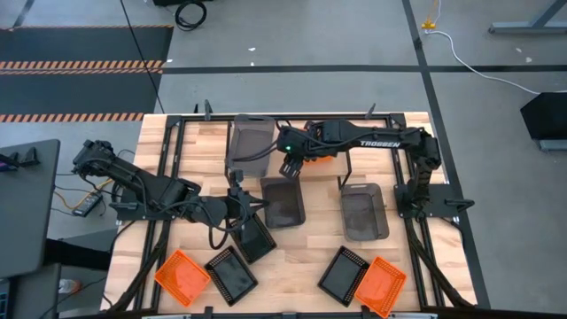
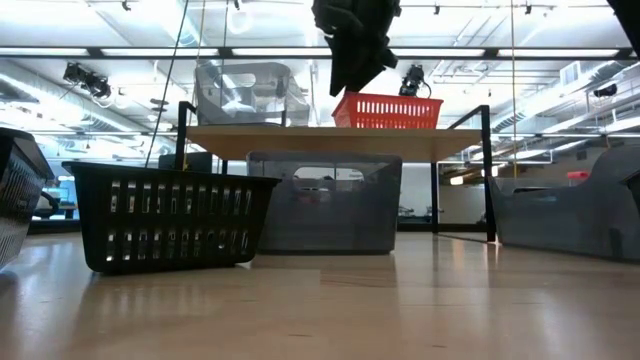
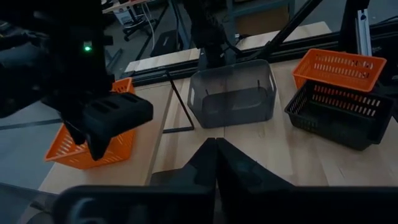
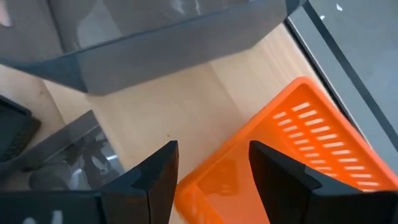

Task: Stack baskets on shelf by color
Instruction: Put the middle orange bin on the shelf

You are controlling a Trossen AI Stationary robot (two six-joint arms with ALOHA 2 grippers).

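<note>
Large wooden tabletop under a black metal frame. Grey floor beyond, with hazard-striped mats and a white cable. Dark desk alongside.

shelf: pale wood | orange basket: plastic mesh | table: glossy wood

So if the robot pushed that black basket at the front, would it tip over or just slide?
Probably slide. The black basket sits low and wide with a flat bottom on the smooth wooden table, so tipping seems unlikely. Its slotted plastic walls suggest it is light, so even a gentle push might move it.
</note>
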